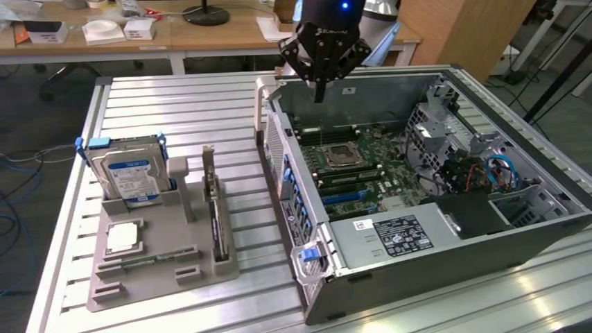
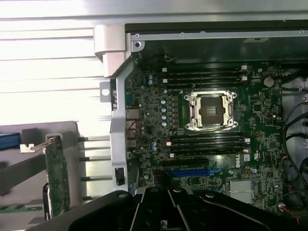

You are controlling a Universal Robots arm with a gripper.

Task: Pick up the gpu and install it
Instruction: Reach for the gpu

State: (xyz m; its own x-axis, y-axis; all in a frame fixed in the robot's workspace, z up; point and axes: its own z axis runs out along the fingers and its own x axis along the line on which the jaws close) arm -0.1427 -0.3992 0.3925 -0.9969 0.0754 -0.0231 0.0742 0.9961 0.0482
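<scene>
A black robot gripper point(image 1: 319, 96) hangs at the upper centre of the exterior view, over the far rim of an open grey metal computer case point(image 1: 462, 267) that lies on its side. Its fingers look drawn together to a single point and hold nothing.

The gpu point(image 1: 215, 222), a thin flat dark expansion card with a silvery end bracket, stands on edge in a grey moulded parts holder point(image 1: 138, 281) at the exterior view's lower left, well apart from the gripper. A silver hard drive with a blue-white label point(image 1: 129, 177) stands upright in the same holder. The holder and case rest on a slatted aluminium table point(image 1: 176, 104).

Inside the case a green motherboard point(image 1: 370, 163) lies exposed.

Judged from this, the pick-up is not yet done. Grasping would call for parted fingers straddling the card's upper edge.
</scene>
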